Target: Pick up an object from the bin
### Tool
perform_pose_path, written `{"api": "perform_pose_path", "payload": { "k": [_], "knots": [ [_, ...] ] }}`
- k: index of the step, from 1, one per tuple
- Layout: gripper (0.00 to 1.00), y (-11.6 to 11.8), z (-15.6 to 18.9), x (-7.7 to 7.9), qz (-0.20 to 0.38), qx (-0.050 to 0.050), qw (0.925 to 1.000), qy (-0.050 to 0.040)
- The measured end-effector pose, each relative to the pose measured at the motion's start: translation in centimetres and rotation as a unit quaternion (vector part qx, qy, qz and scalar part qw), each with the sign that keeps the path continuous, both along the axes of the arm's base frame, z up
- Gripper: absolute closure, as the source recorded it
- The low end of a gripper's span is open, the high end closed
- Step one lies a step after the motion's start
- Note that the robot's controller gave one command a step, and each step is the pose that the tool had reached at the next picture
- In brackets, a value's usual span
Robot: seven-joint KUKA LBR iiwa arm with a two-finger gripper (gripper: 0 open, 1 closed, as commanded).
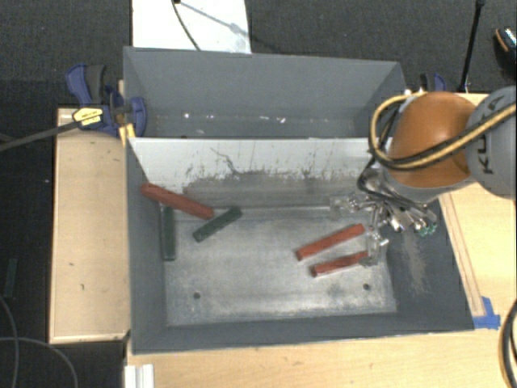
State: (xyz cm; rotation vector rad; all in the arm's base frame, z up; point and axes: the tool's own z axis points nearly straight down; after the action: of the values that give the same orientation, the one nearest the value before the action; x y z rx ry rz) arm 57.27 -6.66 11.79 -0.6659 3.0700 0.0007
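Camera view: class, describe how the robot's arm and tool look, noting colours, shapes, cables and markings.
The arm is a rounded silver-grey link with part of some dark lettering. A glossy orange domed cover caps its wrist, with black cables looped round it. The tool is a small cluster of silver metal parts.

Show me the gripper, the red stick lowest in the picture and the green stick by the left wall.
gripper [377, 245]: camera view, its tip.
red stick [339, 264]: camera view, its middle.
green stick [168, 233]: camera view, its middle.

The arm reaches from the right, jaws held low.
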Motion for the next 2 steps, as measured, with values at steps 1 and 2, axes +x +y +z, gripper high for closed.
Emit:
{"api": "perform_pose_path", "payload": {
  "k": [1, 2],
  "knots": [
    [0.00, 0.24, -4.89, -2.13, 0.065, 0.000, 0.9979, 0.0005],
    [0.00, 0.25, -4.81, -2.04, 0.065, 0.000, 0.9979, -0.0007]
  ]
}}
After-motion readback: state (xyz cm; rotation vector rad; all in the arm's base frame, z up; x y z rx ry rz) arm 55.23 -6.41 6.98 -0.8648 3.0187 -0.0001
